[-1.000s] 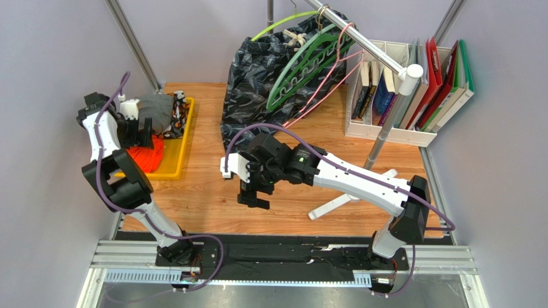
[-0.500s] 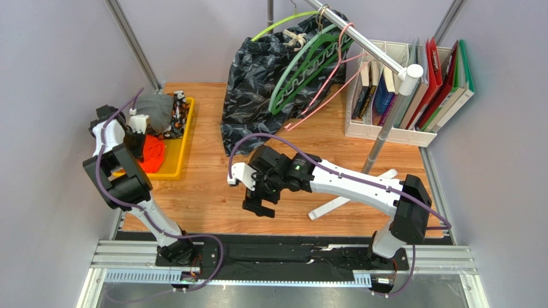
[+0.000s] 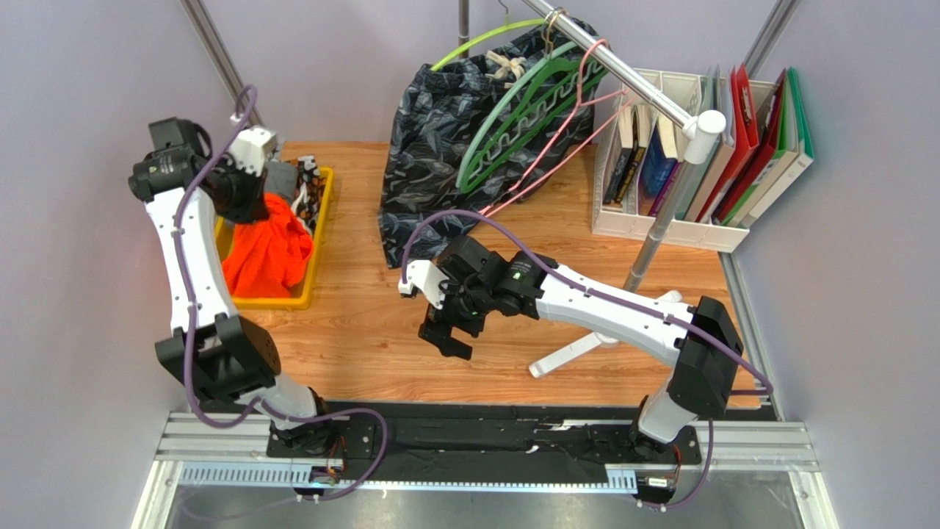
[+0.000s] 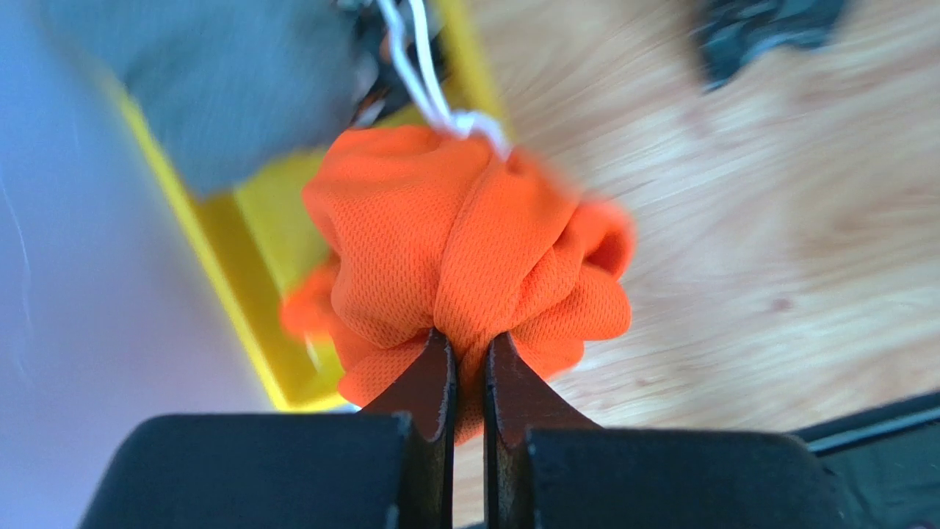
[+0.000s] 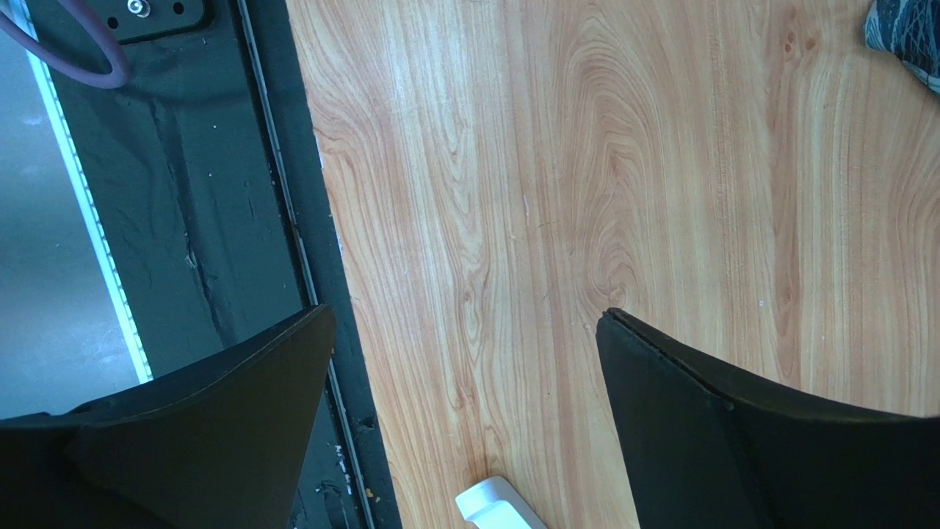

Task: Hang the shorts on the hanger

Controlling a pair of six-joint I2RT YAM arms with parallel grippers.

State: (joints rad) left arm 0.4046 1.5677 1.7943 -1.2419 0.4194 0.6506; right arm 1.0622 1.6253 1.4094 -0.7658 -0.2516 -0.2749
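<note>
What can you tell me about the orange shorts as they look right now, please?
The shorts are bright orange-red mesh-like fabric, bunched into soft folds. A white drawstring trails from their far side. The left gripper is shut on a pinched fold, so they hang from it over the yellow tray, their lower folds draping down toward it.

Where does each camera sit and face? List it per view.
Top external: above, behind the bases, looking down on the table; left arm, right arm show.
Left wrist: faces the left end effector, shut on the shorts over the yellow tray.
Right wrist: looks down at table wood past the open right end effector.
Shared: top and left wrist both show shorts and tray.
</note>
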